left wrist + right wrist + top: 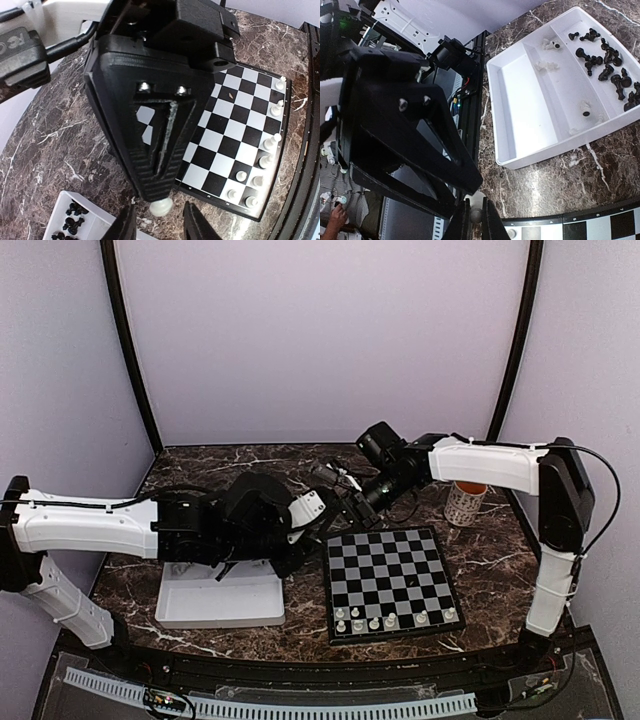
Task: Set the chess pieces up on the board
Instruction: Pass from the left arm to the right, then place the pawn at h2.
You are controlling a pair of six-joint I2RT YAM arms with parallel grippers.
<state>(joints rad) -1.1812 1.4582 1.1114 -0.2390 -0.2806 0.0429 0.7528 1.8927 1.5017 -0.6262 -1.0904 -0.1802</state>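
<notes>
Two pincers met tip to tip above the counter, just off the board's 11 o'clock corner in the overhead view. The right pincer was clamped on one white chess piece, pinched at its very tip. Which end of the piece it gripped could not be told. The left pincer stood apart, its fingers flanking that piece at 9 and 3 o'clock without visibly touching it.

I judged this a hand-over. The tray lay at the board's 9 o'clock, on the left arm's side, so passing the piece across would let the right arm, with its clearer approach to the squares, set it down.

Eight white pieces stood along the board's 6 o'clock edge. Six were on the outermost row and two on the next row in, toward the 7 o'clock corner. I could make out no black piece there.

The one tray had three compartments. Its middle one held at least three white pieces. An outer one held a cluster of black ones, roughly a dozen, too bunched to count exactly.

One mug stood at the board's 1 o'clock.
</notes>
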